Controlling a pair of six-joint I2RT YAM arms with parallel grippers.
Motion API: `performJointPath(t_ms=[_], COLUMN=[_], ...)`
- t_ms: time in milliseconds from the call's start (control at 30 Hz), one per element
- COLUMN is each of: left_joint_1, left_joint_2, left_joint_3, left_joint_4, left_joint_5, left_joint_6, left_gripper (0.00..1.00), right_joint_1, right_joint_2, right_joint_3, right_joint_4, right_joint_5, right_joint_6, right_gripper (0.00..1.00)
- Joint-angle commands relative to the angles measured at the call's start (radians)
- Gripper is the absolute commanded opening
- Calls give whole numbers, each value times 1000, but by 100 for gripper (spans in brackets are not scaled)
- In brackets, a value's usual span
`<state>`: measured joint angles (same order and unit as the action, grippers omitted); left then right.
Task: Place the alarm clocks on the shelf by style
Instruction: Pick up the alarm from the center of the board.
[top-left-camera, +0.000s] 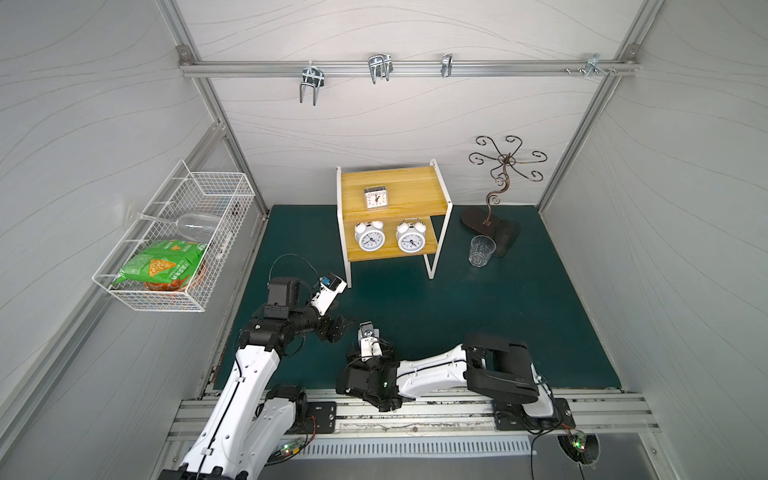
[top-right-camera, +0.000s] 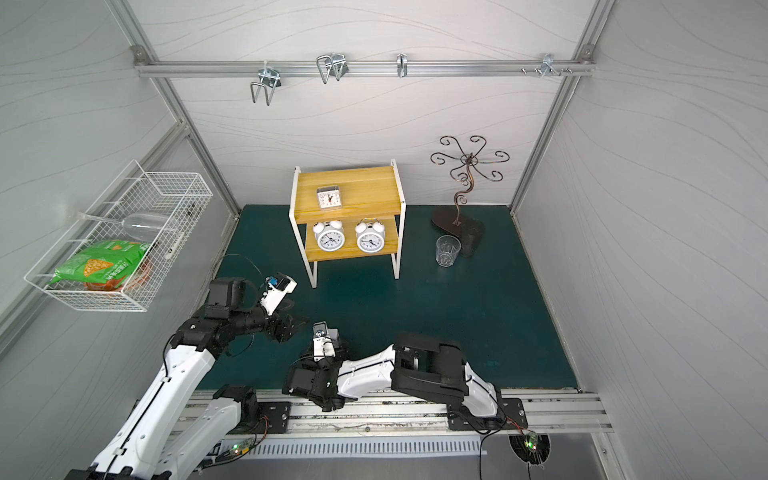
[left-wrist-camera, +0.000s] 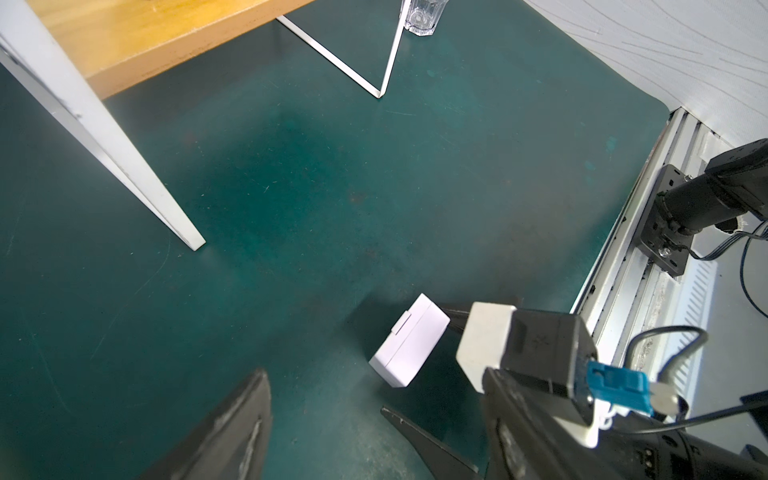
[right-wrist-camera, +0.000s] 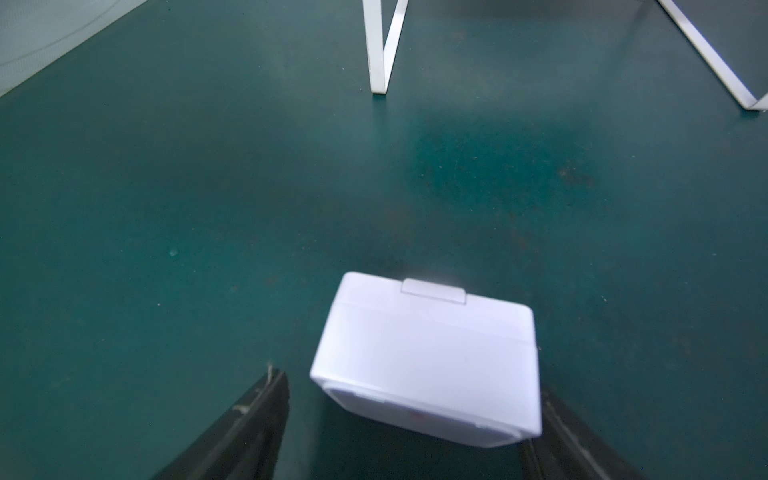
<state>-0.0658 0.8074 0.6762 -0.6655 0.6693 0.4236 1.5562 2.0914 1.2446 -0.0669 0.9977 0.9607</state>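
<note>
Barely visible overhead, white square clock (right-wrist-camera: 424, 361) inside wide right claw (right-wrist-camera: 409, 384), left claw (left-wrist-camera: 322, 392) wide

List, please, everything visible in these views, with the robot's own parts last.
shelf: one, yellow boards, white frame, on green mat
twin-bell clocks: two, white, lower tier
clear-cased clock: one, upper tier
square clock: one, white, on mat
drinking glass: one, clear, beside shelf
scrolled stand: one, dark, behind glass
wire basket: one, white, wall-hung; holds wine glass, green snack bag
hooks: four, silver, rail
left claw: black, open, empty
right claw: black, open around square clock
</note>
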Motion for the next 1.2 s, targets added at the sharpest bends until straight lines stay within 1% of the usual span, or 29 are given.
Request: performJointPath(t_ms=[0,600,933,1167], left_joint_1=[4,4,4,4], left_joint_2=[-7,-11,-12,-9], left_joint_3=[0,3,5,6], left_joint_4=[9,4,3,2], left_joint_5=[19,29,34,38], left_joint_6=[14,16,15,18], left_gripper=[82,83,83,83], right_joint_1=[-3,1,-1,-14], right_joint_2=[26,18,-81,-180], right_joint_3=[16,9,-34,-84], right_joint_4=[13,-2,-77,-148], right_joint_5=[26,54,68,63], right_joint_6=[-21,-40,-45,-48], right_gripper=[82,64,62,62])
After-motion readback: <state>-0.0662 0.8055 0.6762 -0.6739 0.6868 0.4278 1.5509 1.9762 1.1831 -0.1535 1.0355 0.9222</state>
